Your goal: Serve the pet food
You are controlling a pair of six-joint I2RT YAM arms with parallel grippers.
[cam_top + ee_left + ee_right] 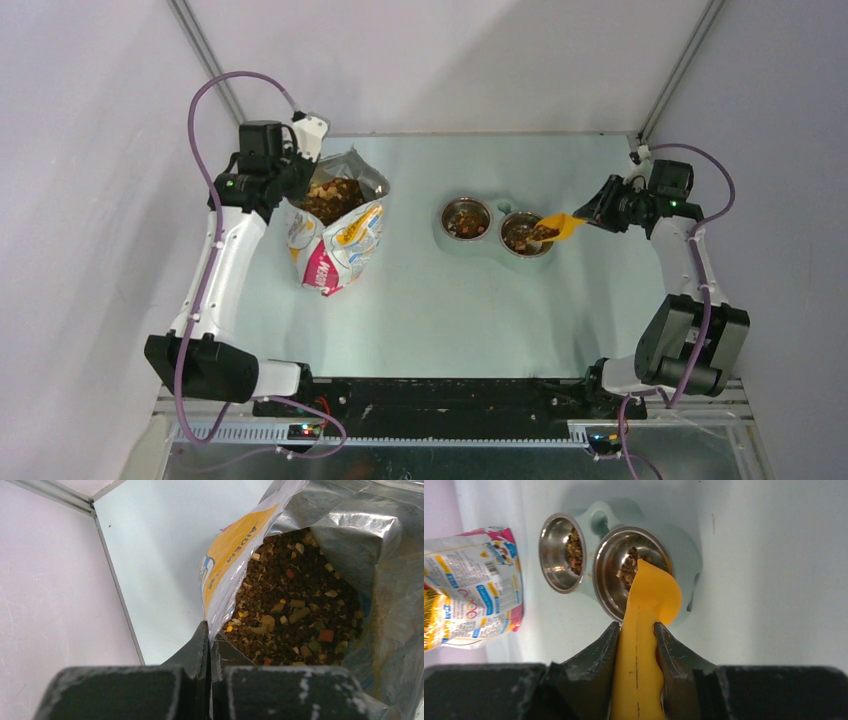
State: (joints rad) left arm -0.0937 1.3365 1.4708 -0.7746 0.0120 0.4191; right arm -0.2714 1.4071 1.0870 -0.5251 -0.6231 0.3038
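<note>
The right tool [636,627] grips the handle of a yellow scoop [651,592], which is tipped over the right steel bowl [605,580] of a twin feeder [689,555] on the bench [450,310]. Pet food [628,570], small brown and tan chunks, lies in that bowl just past the scoop's lip. More sits in the left steel bowl [548,555]. The left tool [208,640] is pinched on the rim of an open foil bag [235,555] filled with the same food.

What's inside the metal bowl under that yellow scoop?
Brown kibble lies in the bowl. The scoop, held by the right gripper, covers part of its inside, so how full it is cannot be seen.
</note>
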